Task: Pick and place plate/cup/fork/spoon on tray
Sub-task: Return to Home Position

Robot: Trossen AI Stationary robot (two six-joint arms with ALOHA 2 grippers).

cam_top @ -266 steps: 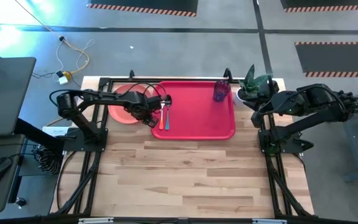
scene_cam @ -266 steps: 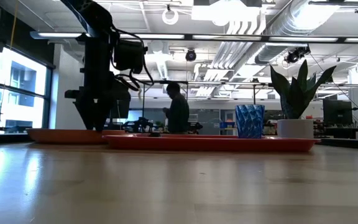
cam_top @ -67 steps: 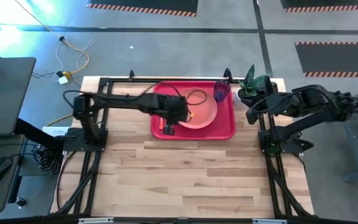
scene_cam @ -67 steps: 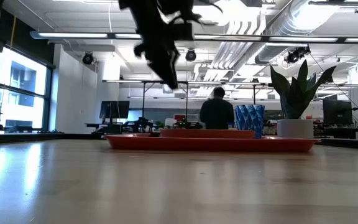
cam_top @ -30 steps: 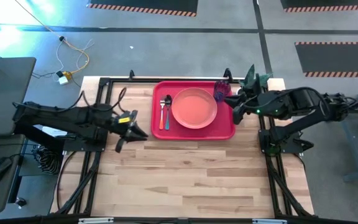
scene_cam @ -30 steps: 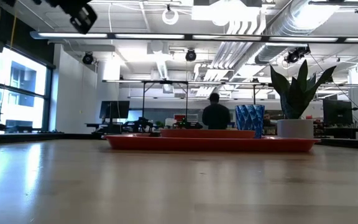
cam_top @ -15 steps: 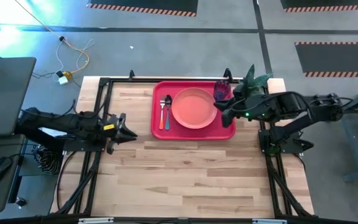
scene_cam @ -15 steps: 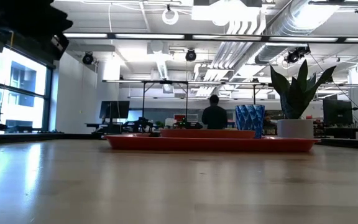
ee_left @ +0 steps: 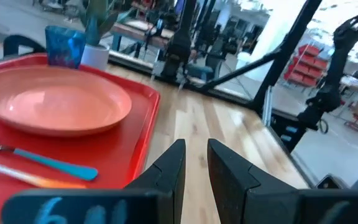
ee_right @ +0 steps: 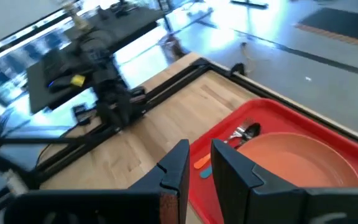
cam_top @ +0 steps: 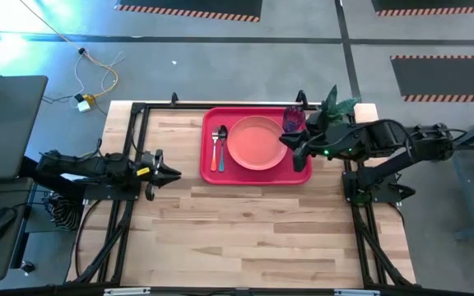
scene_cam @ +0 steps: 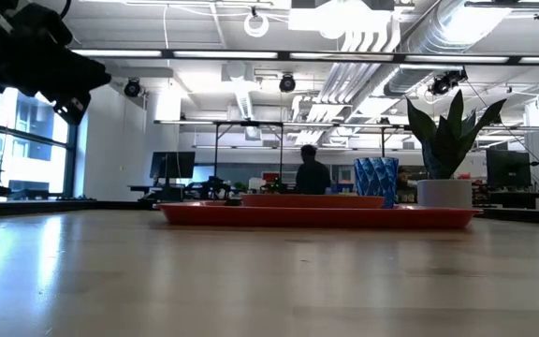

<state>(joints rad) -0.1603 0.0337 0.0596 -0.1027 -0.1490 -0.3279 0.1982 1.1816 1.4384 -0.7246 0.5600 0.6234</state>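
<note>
The red tray [cam_top: 256,174] lies at the table's far middle. On it rest the pink plate [cam_top: 257,141], the blue cup [cam_top: 293,121] standing at the far right corner, and the fork [cam_top: 215,158] and spoon [cam_top: 221,146] side by side left of the plate. My left gripper [cam_top: 174,173] hovers over bare wood left of the tray, pointing at it. Its fingers [ee_left: 196,163] stand a narrow gap apart with nothing between them. My right gripper [cam_top: 289,143] hangs above the tray's right part, beside the plate's rim. Its fingers [ee_right: 201,163] are also slightly apart and hold nothing.
A white pot with a green plant [cam_top: 333,115] stands just right of the tray's far corner, close to my right arm. Black frame rails [cam_top: 130,156] run along both table sides. Bare wood [cam_top: 253,238] fills the near half. A person [scene_cam: 310,168] stands far behind.
My right gripper has moved toward the table's left, from past the tray's right rim to above its right part beside the plate. My left arm has drawn back toward the table's left edge and risen. The pink plate has moved from left of the tray onto it; the other things on the tray have stayed where they were.
</note>
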